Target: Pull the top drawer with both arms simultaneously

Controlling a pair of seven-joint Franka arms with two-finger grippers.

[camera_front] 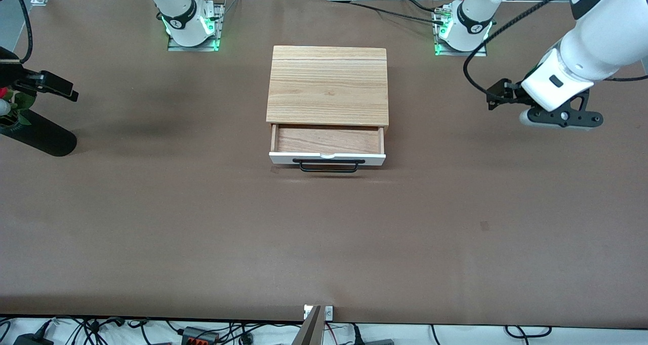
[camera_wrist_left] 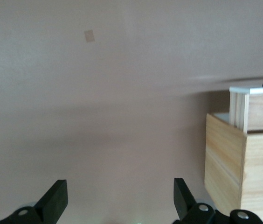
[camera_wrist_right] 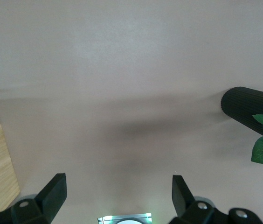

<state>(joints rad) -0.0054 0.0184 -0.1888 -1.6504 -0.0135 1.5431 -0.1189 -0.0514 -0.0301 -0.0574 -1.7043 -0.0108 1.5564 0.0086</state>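
we see the top drawer (camera_front: 327, 148) pulled partly out of its cabinet (camera_front: 328, 84) mid-bench. left gripper (camera_wrist_left: 120, 196) and right gripper (camera_wrist_right: 119, 193) hover wide apart over bare bench (camera_front: 202, 223). no readable writing.

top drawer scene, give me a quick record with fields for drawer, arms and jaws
top drawer: pulled partly out of the cabinet, nothing inside
handle: black bar, nothing gripping it
left gripper: over bare table toward the left arm's end, jaws open
right gripper: over bare table toward the right arm's end, jaws open
black vase: near the right gripper
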